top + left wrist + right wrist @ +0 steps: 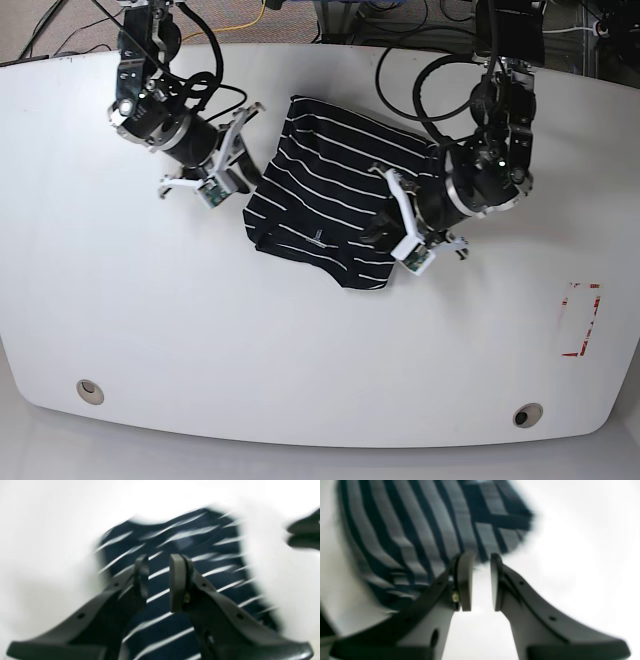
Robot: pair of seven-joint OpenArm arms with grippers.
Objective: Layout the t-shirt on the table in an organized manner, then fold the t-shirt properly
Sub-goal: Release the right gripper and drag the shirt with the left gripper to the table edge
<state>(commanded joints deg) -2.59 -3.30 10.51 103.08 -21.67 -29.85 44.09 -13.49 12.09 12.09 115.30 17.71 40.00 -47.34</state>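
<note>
The t-shirt [335,205] lies folded into a rough rectangle at upper centre of the white surface [300,340]. The left claw [158,582] hovers over its striped cloth, pads spread and empty. The right claw [481,581], likewise parted and empty, hangs beside the shirt's edge.

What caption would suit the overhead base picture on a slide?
Two robot arms flank a folded striped t-shirt on a white table, left gripper over the shirt, right gripper alongside.
</note>
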